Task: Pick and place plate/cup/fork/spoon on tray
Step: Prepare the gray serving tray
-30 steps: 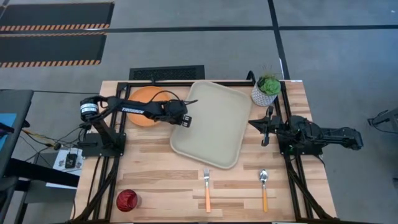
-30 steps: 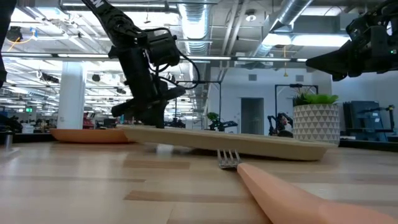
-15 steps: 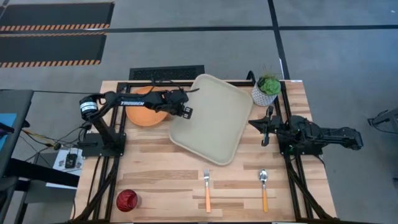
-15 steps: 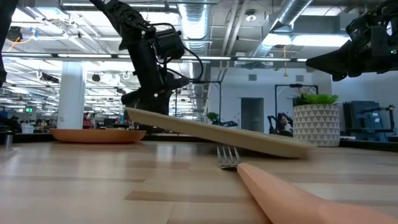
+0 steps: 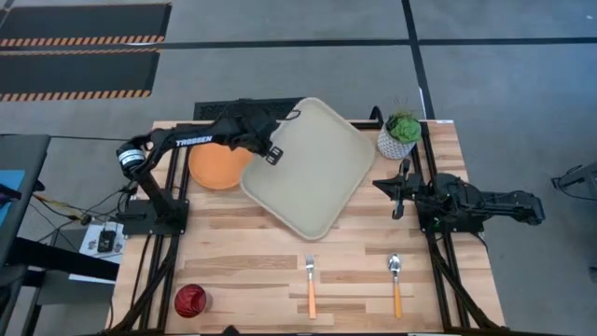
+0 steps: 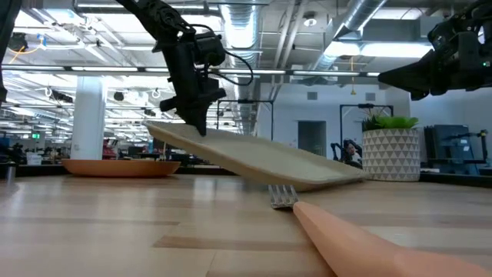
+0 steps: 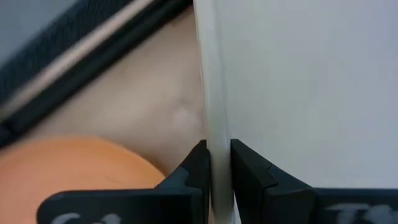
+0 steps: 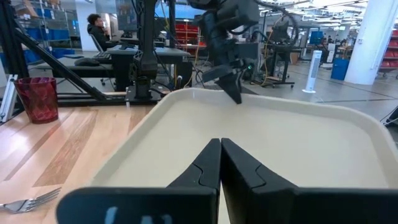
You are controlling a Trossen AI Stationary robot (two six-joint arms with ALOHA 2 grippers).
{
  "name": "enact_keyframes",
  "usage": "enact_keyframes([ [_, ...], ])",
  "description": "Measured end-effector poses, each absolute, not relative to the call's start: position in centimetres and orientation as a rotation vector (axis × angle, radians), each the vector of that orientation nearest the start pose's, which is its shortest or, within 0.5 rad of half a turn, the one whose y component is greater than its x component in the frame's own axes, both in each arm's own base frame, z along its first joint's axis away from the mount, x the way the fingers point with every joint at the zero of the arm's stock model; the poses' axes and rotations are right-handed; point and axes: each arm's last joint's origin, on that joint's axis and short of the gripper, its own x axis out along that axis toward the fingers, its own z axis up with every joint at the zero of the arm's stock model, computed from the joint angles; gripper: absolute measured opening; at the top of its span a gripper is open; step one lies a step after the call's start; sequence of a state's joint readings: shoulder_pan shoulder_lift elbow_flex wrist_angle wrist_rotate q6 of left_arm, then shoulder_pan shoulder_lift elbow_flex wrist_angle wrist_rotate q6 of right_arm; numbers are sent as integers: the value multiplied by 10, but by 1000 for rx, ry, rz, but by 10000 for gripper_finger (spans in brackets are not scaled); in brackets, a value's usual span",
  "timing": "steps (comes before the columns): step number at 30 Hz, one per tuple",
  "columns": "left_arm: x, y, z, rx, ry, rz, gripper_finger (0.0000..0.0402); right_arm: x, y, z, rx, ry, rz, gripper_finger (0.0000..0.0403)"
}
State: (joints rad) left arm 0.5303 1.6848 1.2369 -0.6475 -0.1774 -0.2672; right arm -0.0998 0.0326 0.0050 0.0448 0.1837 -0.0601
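Low view, left gripper (image 6: 201, 123) pinching tilted tray (image 6: 261, 158) rim

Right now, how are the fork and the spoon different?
The fork ends in pointed tines; the spoon ends in a rounded bowl. The fork lies nearer the tilted tray, the spoon farther toward the right arm's side. Both lie flat on the table, with silver heads and slim orange handles.

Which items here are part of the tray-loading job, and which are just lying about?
Job items: tray, one edge lifted by the left gripper; plate; cup; fork; spoon; right gripper, waiting beside the tray.
Lying about: potted plant in a white pot, at the table's far right corner.
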Motion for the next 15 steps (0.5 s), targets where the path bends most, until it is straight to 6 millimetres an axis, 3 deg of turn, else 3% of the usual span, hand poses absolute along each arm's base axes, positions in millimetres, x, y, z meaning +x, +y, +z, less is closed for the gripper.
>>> enact_keyframes([
  [9,277,211,234,-238,983,524,28,98,-15,167,-59,-9,-284,33],
  [15,278,224,240,-155,868,409,28,98,-15,167,-59,-9,-284,33],
])
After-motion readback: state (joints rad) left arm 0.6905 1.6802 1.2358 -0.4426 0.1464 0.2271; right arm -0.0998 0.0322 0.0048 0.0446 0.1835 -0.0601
